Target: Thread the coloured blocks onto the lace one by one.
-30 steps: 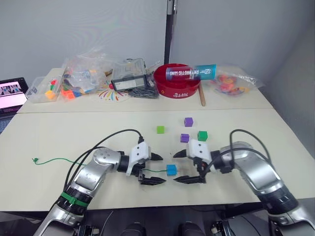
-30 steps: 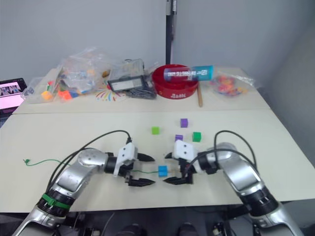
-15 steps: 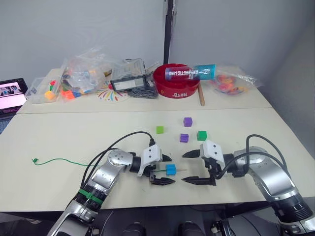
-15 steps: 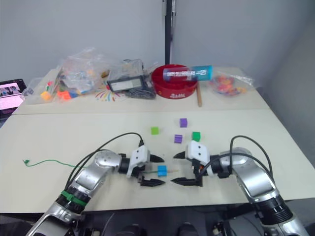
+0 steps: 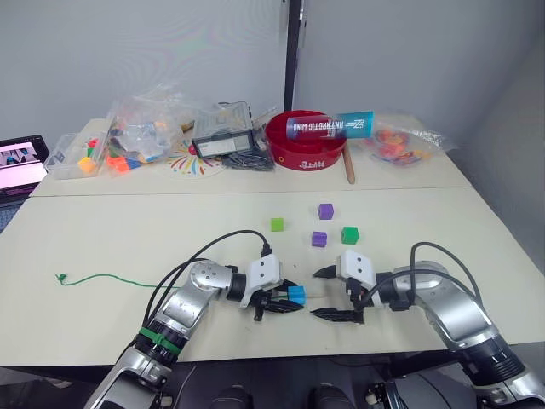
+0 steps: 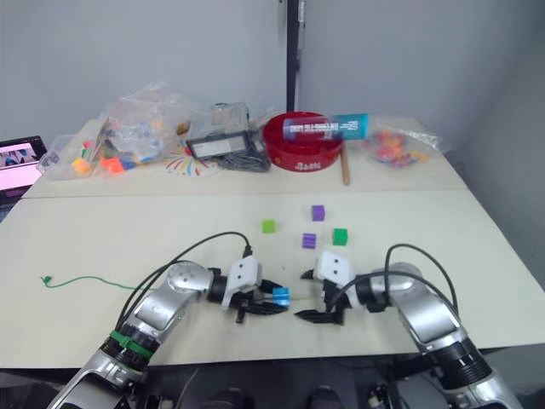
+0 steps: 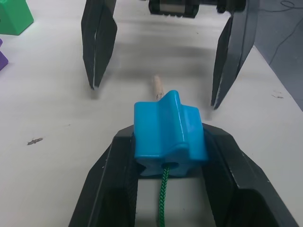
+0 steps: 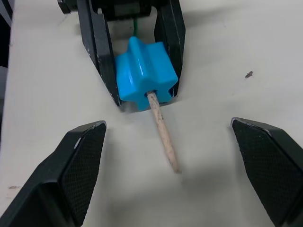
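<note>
Blue block [image 7: 168, 126] clamped in left gripper [image 5: 285, 300] near table's [image 5: 102, 239] front edge, held steady so lace [image 7: 163, 198] tip pokes out far side. Right gripper [image 5: 334, 293] spread wide around tip, probably lined up to pull it through

Threaded block [image 5: 296, 295] between both grippers

Five blocks: two purple [image 5: 325, 210] [image 5: 319, 239], two green [image 5: 278, 224] [image 5: 350, 235], one blue [image 5: 296, 295]; one lace [image 5: 102, 276]
</note>
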Motion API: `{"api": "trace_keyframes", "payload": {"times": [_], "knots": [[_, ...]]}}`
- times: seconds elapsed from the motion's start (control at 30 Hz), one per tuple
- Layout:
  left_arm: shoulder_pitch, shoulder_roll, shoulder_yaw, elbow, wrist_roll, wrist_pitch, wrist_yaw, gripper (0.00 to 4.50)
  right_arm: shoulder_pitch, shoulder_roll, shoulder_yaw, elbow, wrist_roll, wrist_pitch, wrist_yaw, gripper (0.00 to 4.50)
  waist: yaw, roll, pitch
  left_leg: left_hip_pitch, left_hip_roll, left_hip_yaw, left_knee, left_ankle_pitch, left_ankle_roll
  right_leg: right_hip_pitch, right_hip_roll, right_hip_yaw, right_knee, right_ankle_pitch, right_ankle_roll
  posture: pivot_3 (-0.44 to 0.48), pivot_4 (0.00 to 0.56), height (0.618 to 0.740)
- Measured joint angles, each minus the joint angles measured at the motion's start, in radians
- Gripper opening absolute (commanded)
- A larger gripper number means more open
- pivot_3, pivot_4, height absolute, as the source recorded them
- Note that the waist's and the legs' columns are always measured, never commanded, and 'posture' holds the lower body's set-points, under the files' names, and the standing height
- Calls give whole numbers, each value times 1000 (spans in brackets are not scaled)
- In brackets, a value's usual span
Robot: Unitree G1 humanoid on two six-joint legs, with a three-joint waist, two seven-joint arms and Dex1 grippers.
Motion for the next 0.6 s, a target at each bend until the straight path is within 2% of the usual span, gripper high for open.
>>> {"api": "trace_keyframes", "payload": {"times": [0.07, 0.1, 0.3, 0.37, 0.53, 0.6], "knots": [[0, 0, 0, 0, 2, -2, -1, 1354, -17, 4, 4, 19, -9, -13, -4, 4500, 1, 0, 0, 0, 0, 0, 0, 0, 0, 0, 0, 0, 0, 0, 0, 0, 150, 740], [0, 0, 0, 0, 2, -3, -1, 1354, -19, 4, 4, 24, -12, -18, -4, 4236, 1, 0, 0, 0, 0, 0, 0, 0, 0, 0, 0, 0, 0, 0, 0, 0, 150, 740], [0, 1, 0, 0, 5, -4, -2, 1354, -15, 3, 22, 45, -35, -72, 15, 2335, 0, 0, 0, 0, 0, 0, 0, 0, 0, 0, 0, 0, 0, 0, 0, 0, 150, 740], [0, 0, 0, 0, 5, -4, -2, 1354, -11, 0, 24, 46, -35, -85, 25, 1533, 0, 0, 0, 0, 0, 0, 0, 0, 0, 1, 0, 0, 0, 0, 0, 0, 150, 740], [0, 0, 0, 1, 6, -4, -1, 1354, 1, -12, 24, 46, -35, -117, 38, 0, 1, 0, 0, 1, 0, 0, 0, 0, 0, 1, 0, 0, 0, 0, 0, 0, 150, 740], [-2, 4, 3, 2, 7, -4, 1, 1354, 5, -19, 27, 46, -35, -127, 44, 0, 1, 0, 0, 1, 0, 0, 0, 0, 0, 1, 0, 0, 0, 0, 0, 0, 150, 740]]}}
